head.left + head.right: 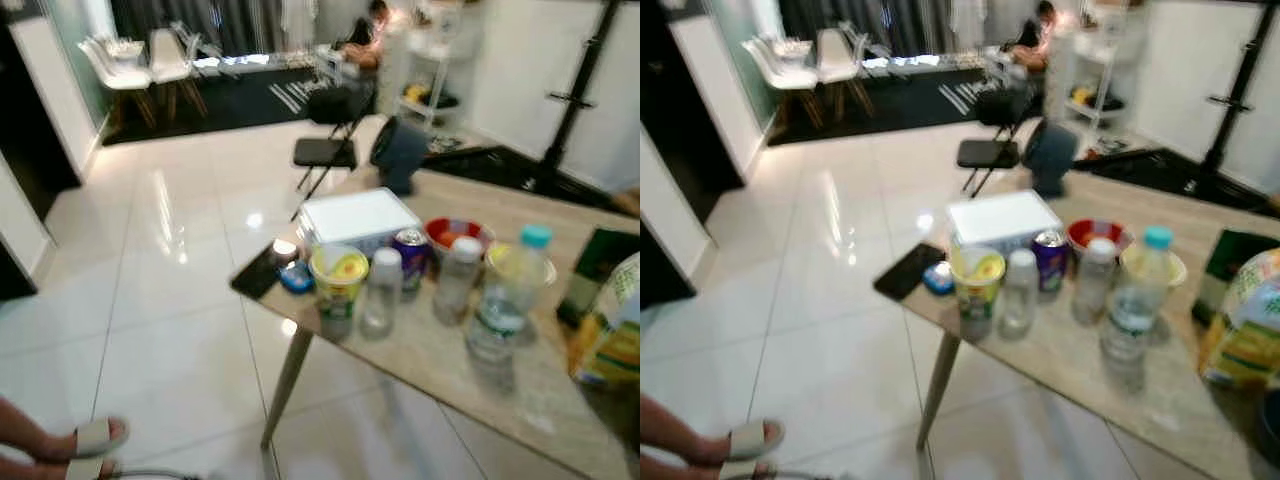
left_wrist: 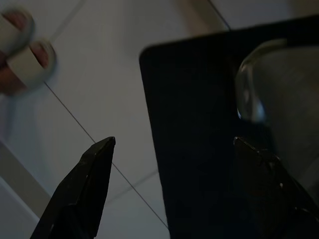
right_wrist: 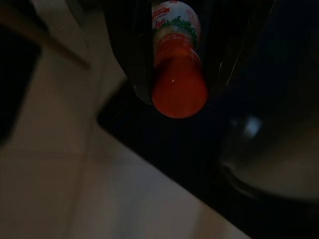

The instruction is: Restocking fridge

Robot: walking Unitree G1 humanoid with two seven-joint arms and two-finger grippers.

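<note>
My right gripper [image 3: 179, 92] is shut on a bottle of orange-red drink [image 3: 178, 74] with a red and green label, its cap end towards the camera, held over dark shapes and pale floor. With its two black fingers spread wide, my left gripper [image 2: 173, 144] is open and empty above floor tiles and a dark panel. On the wooden table [image 1: 450, 365] stand a yellow cup [image 1: 338, 275], a small clear bottle [image 1: 382, 290], a purple can [image 1: 410, 258], a red bowl [image 1: 458, 232], a water bottle with a teal cap [image 1: 505, 300] and a white box [image 1: 358, 218].
A yellow bag [image 1: 610, 335] and a dark green pack [image 1: 600, 262] sit at the table's right end, a dark phone [image 1: 258, 270] at its left corner. A person's sandalled foot [image 1: 90, 440] is at lower left. A black folding chair [image 1: 325, 150] stands behind the table.
</note>
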